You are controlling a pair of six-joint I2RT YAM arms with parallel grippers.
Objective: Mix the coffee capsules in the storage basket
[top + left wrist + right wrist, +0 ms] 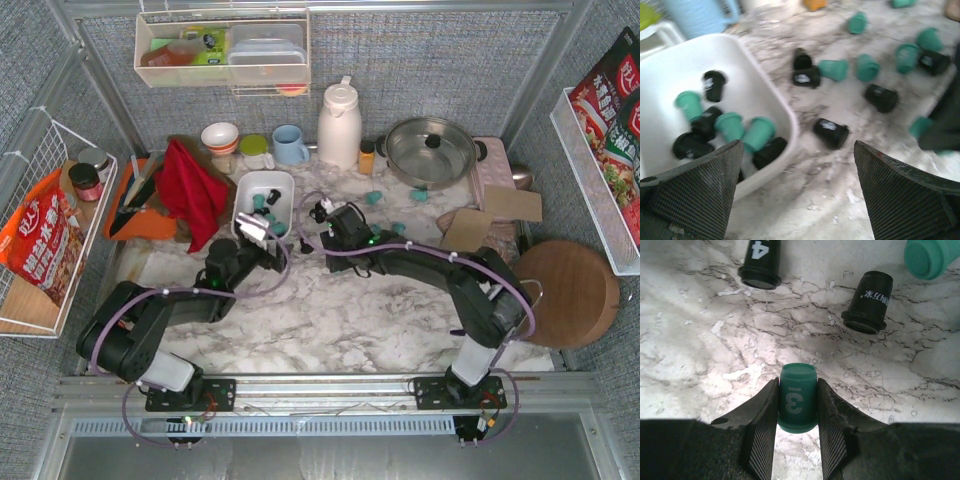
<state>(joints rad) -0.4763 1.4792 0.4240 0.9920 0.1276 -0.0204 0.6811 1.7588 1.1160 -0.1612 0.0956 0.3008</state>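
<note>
The white storage basket [243, 203] stands left of centre and holds several teal and black coffee capsules [730, 126]. More capsules lie loose on the marble to its right, among them a black one [831, 132] and a teal one [834, 70]. My left gripper [797, 195] hangs open over the basket's near right corner [788, 131], with nothing between its fingers. My right gripper [797, 407] is shut on a teal capsule marked 3 [797, 399], low over the marble. Two black capsules [867, 302] lie just beyond it.
A red cloth [190, 190] and an orange tray [135, 215] lie left of the basket. Behind stand a blue mug [290, 145], a white thermos [339, 125] and a steel pot [430, 150]. A round wooden board [565, 290] sits at the right, and wire baskets [30, 290] line both sides.
</note>
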